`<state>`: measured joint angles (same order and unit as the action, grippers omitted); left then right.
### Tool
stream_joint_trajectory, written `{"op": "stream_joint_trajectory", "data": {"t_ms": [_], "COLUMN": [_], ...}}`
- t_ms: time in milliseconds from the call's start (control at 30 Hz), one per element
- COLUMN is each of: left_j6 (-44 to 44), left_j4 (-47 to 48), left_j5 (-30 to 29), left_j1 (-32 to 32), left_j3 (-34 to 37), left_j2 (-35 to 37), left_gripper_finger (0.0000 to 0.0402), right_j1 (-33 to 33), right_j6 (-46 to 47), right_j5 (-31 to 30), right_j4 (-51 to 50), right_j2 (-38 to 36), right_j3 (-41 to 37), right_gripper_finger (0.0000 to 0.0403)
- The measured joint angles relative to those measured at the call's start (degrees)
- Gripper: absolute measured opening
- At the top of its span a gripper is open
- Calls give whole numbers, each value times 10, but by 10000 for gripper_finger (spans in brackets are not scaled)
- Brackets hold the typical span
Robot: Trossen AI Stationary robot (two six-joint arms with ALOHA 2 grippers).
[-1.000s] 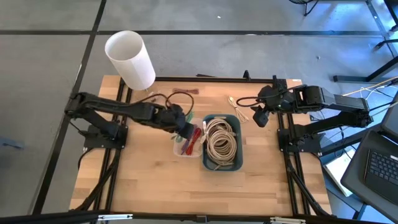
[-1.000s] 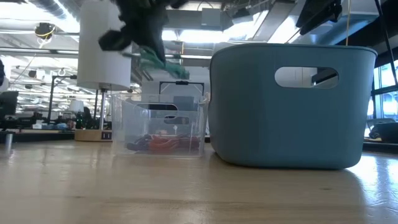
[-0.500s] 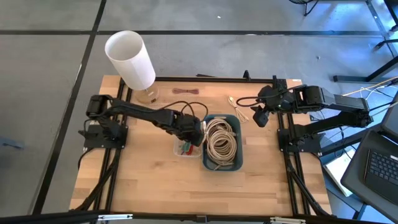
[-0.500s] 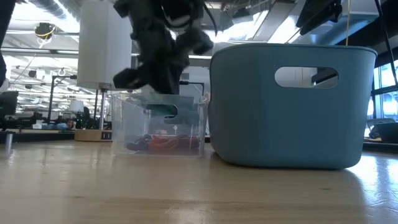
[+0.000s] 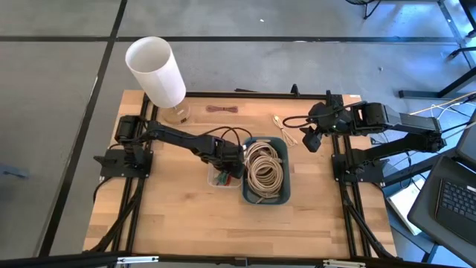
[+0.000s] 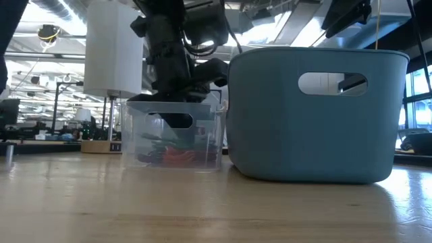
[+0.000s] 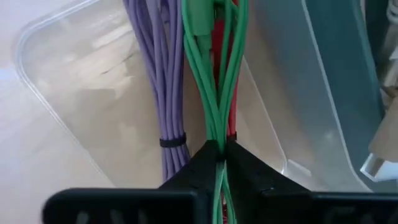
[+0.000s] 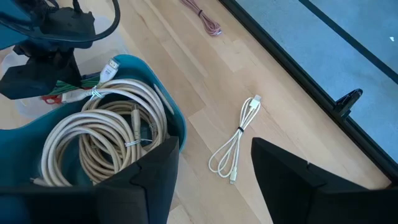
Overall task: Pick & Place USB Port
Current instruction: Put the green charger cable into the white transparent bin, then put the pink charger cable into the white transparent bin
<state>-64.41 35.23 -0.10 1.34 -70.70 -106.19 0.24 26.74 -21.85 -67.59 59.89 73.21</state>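
Note:
My left gripper [image 7: 217, 150] reaches down into the clear plastic container [image 5: 220, 179], shut on a bundle of green cable [image 7: 214, 74]. The green cable runs along the container floor between a purple cable bundle [image 7: 163, 87] and a red one [image 7: 219, 34]. In the low view the gripper [image 6: 178, 119] stands inside the container's walls [image 6: 138, 135]. My right gripper [image 5: 311, 139] hangs open above the table's far right, holding nothing. A blue basket [image 5: 281, 195] beside the container holds coiled beige cables [image 8: 93, 137]. My left gripper pinches the green cable's strands [image 7: 216, 138] between its two fingertips, several strands together. The fingers come from above, pointing steeply down, and lie across the bundle. Past the fingers, the cable stretches out on the container's floor.
A tall white cylinder [image 5: 156, 71] stands at the far left corner. A thin white cable [image 8: 239, 134] and a pinkish one [image 5: 221, 109] lie on the wood near the far edge. The blue basket's wall [image 6: 314, 115] stands right next to the container.
My left gripper has sunk from above the clear container down into it, drifting a little toward the blue basket and tipping steeper. The green cable went down with it and now lies in the container.

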Motion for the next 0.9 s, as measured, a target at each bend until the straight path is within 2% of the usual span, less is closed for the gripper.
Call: {"op": "stream_joint_trajectory", "data": {"t_ms": [267,433,667,900], "left_j6": [11,9,3,63], "left_j4": [-9,0,-12,-86], "left_j5": [2,21,21,-29], "left_j1": [-4,-9,-16,-37], "left_j3": [0,0,-3,-3], "left_j2": [14,33,107,203], "left_gripper_finger": [117,158,173,173], "right_j1": [0,0,0,-1], "right_j6": [0,0,0,3], "right_j5": [0,0,0,-11], "right_j4": [0,-1,-1,1], "right_j2": [0,0,0,0], "right_j3": [0,0,0,0], "right_gripper_finger": [206,206,206,206]}}
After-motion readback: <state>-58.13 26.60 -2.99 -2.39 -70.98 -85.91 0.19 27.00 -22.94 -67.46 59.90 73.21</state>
